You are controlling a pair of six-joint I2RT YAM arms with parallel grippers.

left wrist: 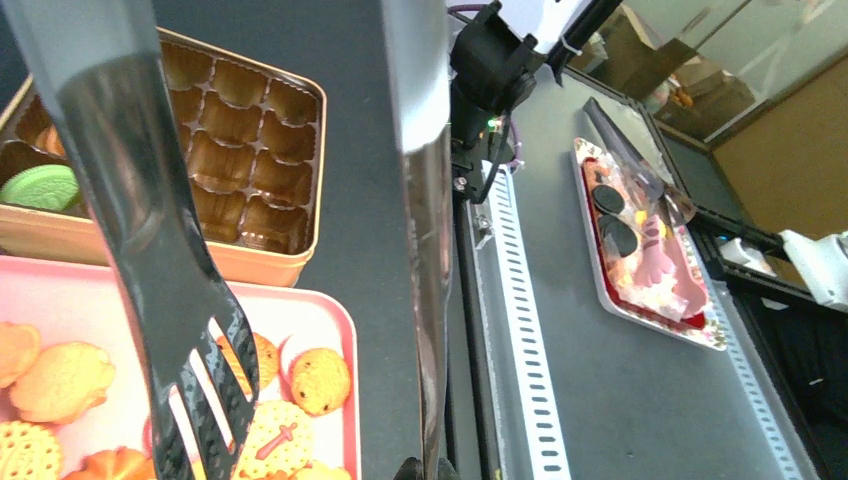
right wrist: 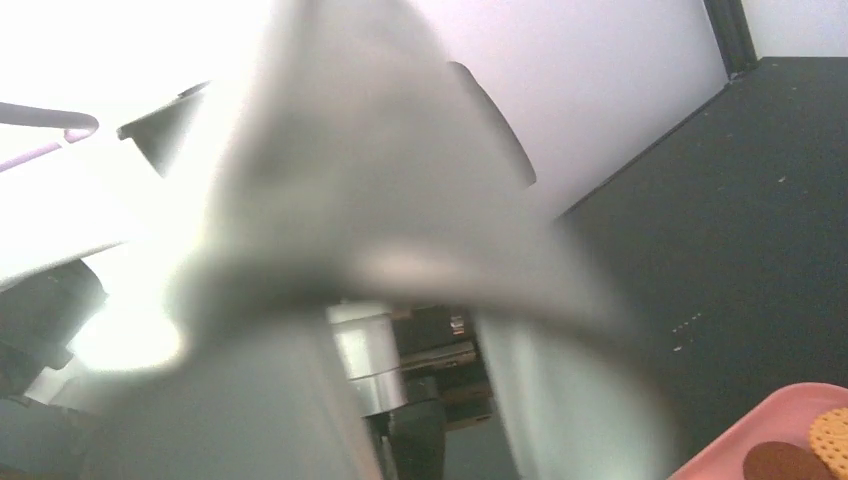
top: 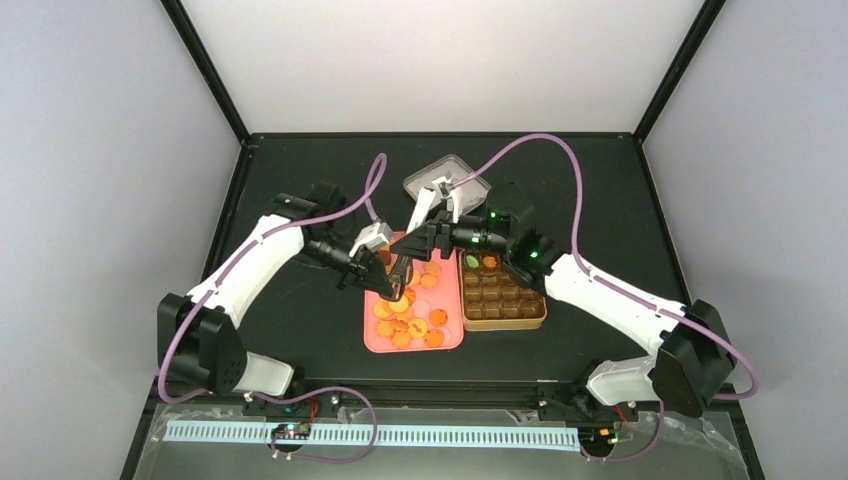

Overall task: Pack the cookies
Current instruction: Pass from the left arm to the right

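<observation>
Tongs (left wrist: 150,250): metal, smooth; one arm dark w/ dull sheen, the other mirror-polished. Cookies (left wrist: 62,380) below the left fingers (top: 383,270): dry, matt, rough-grained, some w/ embossed patterns. Green one (left wrist: 40,187): smoother, ridged edge. Pink tray (left wrist: 338,322) under the fingers: smooth plastic, soft sheen. Box (left wrist: 200,262) just right of the fingers: gold satin wall, tin or card, can't tell. Its insert (left wrist: 225,165): thin glossy brown plastic. Worktop (left wrist: 350,100): black, matt. Arm shells (top: 250,260) behind the fingers: white glossy plastic.
</observation>
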